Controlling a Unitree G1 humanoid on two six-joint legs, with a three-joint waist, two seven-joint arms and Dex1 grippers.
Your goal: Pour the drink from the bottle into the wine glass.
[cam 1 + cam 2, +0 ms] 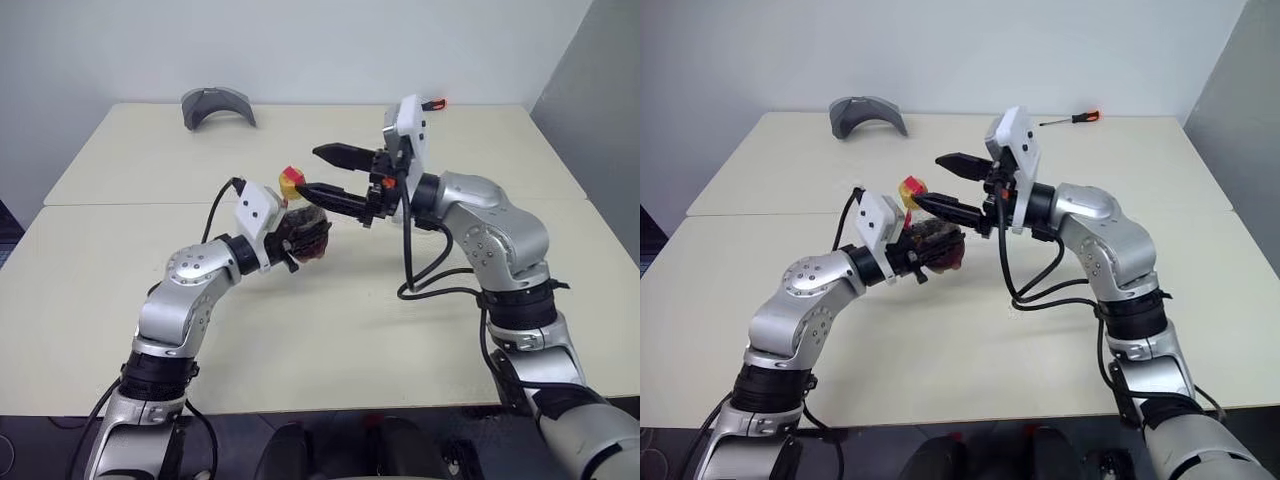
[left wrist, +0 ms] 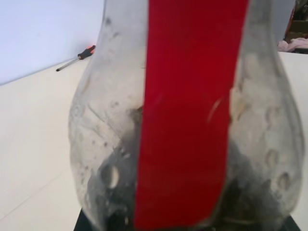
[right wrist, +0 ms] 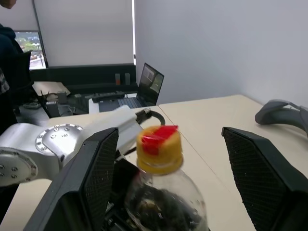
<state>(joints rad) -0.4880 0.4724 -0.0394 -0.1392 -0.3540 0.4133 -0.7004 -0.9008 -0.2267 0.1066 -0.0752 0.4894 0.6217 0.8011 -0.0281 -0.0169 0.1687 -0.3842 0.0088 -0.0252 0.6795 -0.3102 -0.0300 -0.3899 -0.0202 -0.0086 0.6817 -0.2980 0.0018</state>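
Left gripper (image 1: 300, 238) is clamped on the belly of the bottle (image 1: 305, 228), holding it up off the table (image 1: 330, 350) and roughly upright. Judgement: it acts as a fixture so the other arm can work the cap.

In the left wrist view the bottle wall sits right against the camera, red label strip (image 2: 187, 115) running down the front. The drink (image 3: 159, 209) shows dark in the lower belly.

Right gripper (image 3: 171, 159) has its jaws spread wide, one finger on each side of the yellow cap (image 3: 159, 149) without touching it, and nothing in its grasp. It comes in sideways at neck level. Judgement: it is lined up to close on the cap and twist it off, so pouring cannot start yet because the bottle is sealed.

Farther back on the table, well apart from both arms: a grey curved part (image 1: 217, 106) at the far left, and a screwdriver with an orange handle (image 1: 1072, 118) at the far right.

Wine glass: its place cannot be told.

Counts:
- 1 bottle
- 1 cap
- 2 grippers
- 1 screwdriver
- 1 grey part
- 1 laptop (image 3: 144, 86) on a desk behind, seen from the right wrist
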